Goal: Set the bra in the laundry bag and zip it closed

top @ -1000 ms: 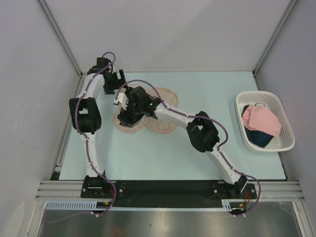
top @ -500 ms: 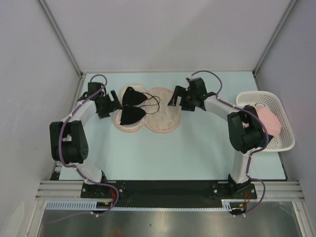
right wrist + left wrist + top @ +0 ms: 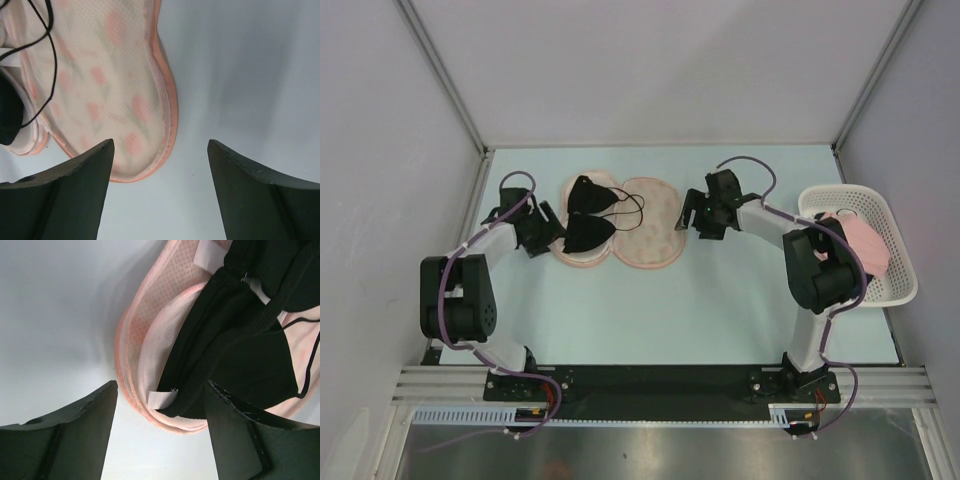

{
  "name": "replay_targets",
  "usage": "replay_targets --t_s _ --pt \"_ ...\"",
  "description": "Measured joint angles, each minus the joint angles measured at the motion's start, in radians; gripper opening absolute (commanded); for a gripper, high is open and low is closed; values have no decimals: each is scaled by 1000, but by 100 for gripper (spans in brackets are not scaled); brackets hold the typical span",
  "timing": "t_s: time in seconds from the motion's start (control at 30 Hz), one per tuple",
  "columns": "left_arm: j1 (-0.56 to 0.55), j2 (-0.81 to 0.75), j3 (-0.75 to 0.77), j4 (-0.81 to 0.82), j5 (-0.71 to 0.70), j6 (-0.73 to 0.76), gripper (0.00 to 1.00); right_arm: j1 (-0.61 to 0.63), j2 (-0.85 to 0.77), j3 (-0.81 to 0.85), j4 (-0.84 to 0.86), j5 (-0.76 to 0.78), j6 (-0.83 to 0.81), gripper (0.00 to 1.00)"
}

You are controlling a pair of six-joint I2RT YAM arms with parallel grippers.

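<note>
Over the table (image 3: 720,300), empty jaws gape beside the laundry bag (image 3: 655,238).

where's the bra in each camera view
top external: bra left of centre, on the open bag's left half.
left wrist: bra upper right, over the bag's pale lining.
right wrist: only the bra's dark cup edge at the left border, straps top left.
shared landmark: the bag's peach rim, seen in all three.
</note>
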Motion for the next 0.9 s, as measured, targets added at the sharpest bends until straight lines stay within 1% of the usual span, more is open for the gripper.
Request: replay_targets --t_s 0.07,0.13,0.17,0.2,0.23,0.3,0.33,0.4,0.43,0.47,0.6,0.63,0.7,0.77,0.8,0.87,0.9 --pt "0 0 -23 23 18 -16 70 13 9 0 -9 15 1 70" --pt "0 3 -44 45 34 -35 67 36 24 7 -27 42 4 68" --pt "0 4 -54 58 41 -42 67 50 36 14 -41 57 5 48" --pt "0 5 -63 67 44 -47 67 64 49 24 -56 75 4 42" --pt "0 5 -76 79 51 -58 67 80 64 36 -68 95 -1 42" --pt "0 5 -92 94 56 -70 67 103 103 73 -101 123 2 35" --pt "0 5 -101 103 57 -76 68 112 116 90 -108 131 4 34" --pt "0 5 -112 109 57 -86 69 133 136 119 -116 170 3 26" --pt "0 5 -115 111 58 -87 71 138 140 123 -119 184 3 19" --pt "0 5 -117 114 58 -88 72 144 140 123 -120 204 4 0" --pt "0 -39 -156 135 64 -89 86 148 117 86 -100 267 13 0" --pt "0 -71 -174 134 64 -89 87 147 101 61 -80 279 11 0" --pt "-2 -157 -209 129 53 -86 84 151 61 10 -60 313 0 0" --pt "-17 -267 -234 122 32 -76 85 156 15 -23 -62 348 -15 0" --pt "-38 -322 -237 119 20 -66 85 159 -6 -28 -67 363 -23 0" --pt "-119 -397 -230 127 2 -38 85 164 -53 -29 -74 388 -36 0" --pt "-190 -426 -218 129 0 -18 86 166 -79 -29 -78 397 -40 0"
